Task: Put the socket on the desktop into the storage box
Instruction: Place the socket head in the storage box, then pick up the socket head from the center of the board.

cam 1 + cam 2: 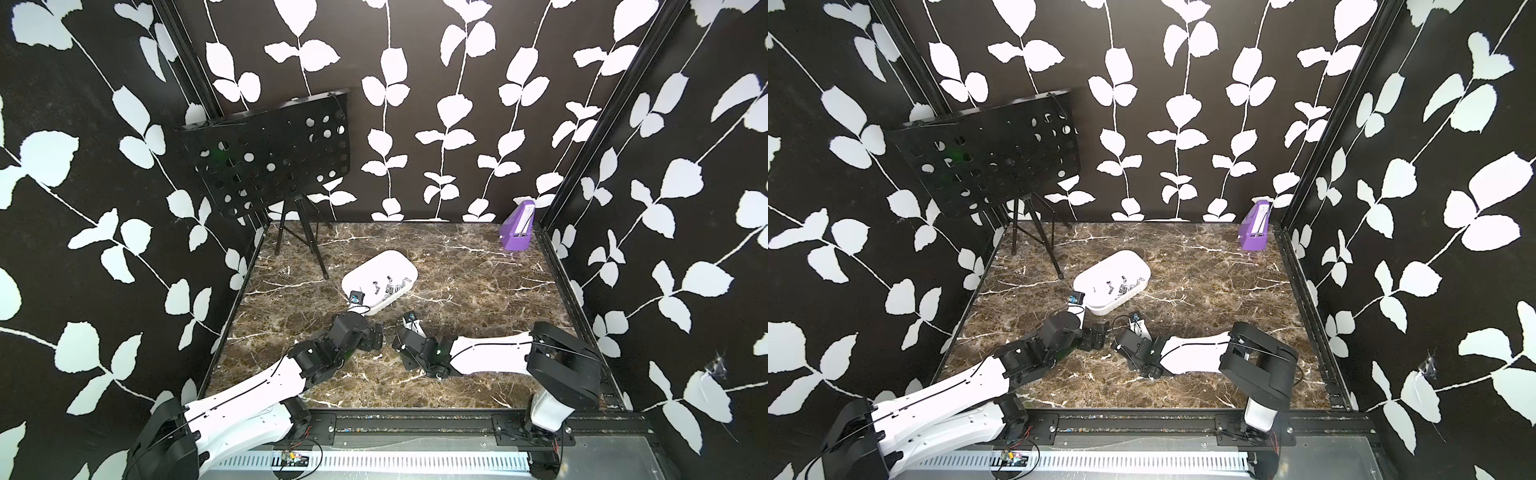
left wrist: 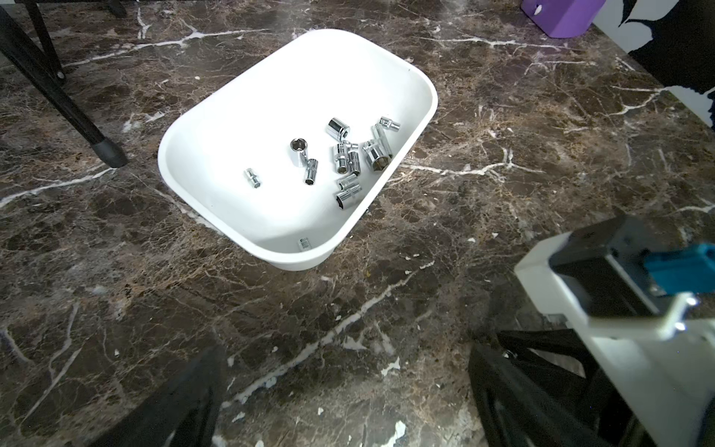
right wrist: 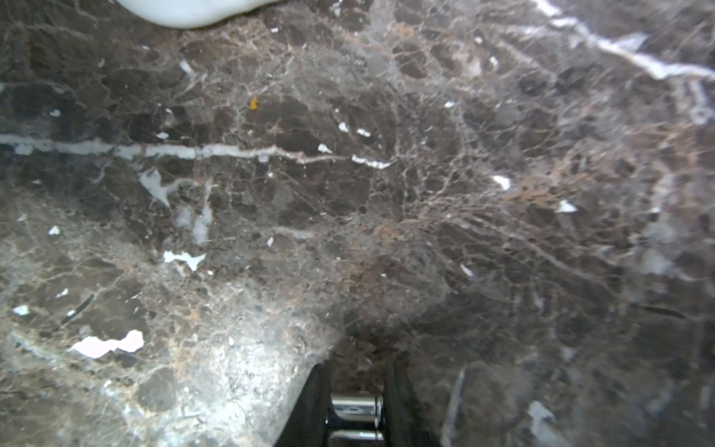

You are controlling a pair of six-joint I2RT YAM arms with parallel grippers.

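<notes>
Three walls (image 1: pixel 415 104) papered black with white leaf sprigs close in the dark-brown, white-veined marble bench (image 1: pixel 478 291), which we see edged by a black frame rail (image 1: pixel 559 274) in both top views. In the far left corner stands a black perforated music stand (image 1: pixel 270 153) on a tripod. One tripod leg (image 2: pixel 110 154) comes down near a corner of the storage box (image 2: pixel 271 96) without touching it. A small purple box (image 1: pixel 517 230) stands upright in the far right corner, well apart from everything else. The white storage box lies at a slant left of the bench's middle. About a dozen chrome sockets (image 2: pixel 348 162) lie in it, most of them bunched toward one long wall. Between that box and the right rail runs a broad stretch of marble. Our right hand (image 3: pixel 356 365) is low over the bench, just short of the box's near corner. Its two dark fingers (image 3: pixel 309 402) are closed on a chrome socket (image 3: pixel 356 410) lying crosswise between them; we cannot tell whether the socket touches the marble. Our left hand (image 2: pixel 346 348) is just beside it, fingers spread wide over bare marble, facing the box's near end. The two wrists sit close together toward the front of the bench.
</notes>
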